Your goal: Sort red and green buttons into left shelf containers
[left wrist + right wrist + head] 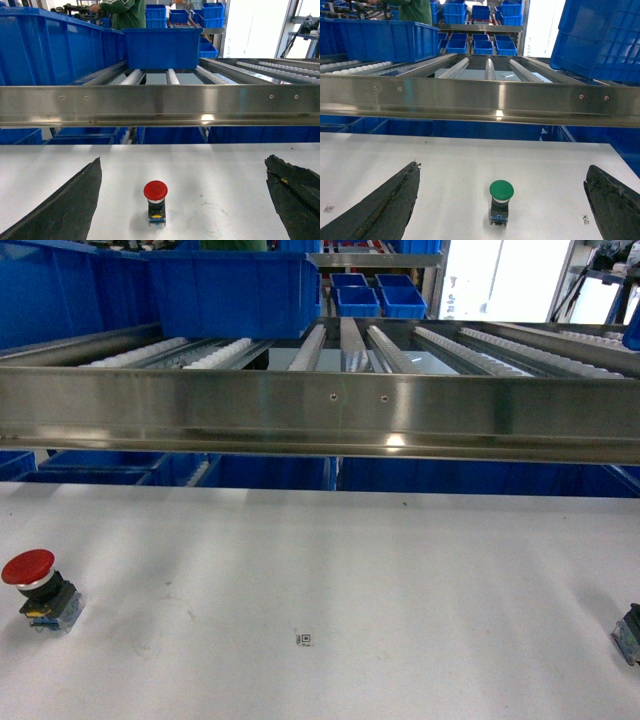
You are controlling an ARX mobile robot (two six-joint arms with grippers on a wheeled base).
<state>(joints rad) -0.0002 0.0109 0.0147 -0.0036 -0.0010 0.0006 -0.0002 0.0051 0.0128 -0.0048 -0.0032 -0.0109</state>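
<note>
From the head view neither arm shows, and the green button (629,632) is cut off at the right edge of the white table (330,590), only its dark body visible. The red button (38,590) stands upright near the left edge. Each wrist view shows dark fingers spread wide: the left gripper (182,200) is released with the red button (155,201) on the table between its fingers, untouched; the right gripper (502,205) is likewise released around the green button (500,201). Beyond the table runs a steel roller shelf (320,405) carrying large blue bins (235,290) on its left. A person in green (122,12) stands behind, head cropped.
</note>
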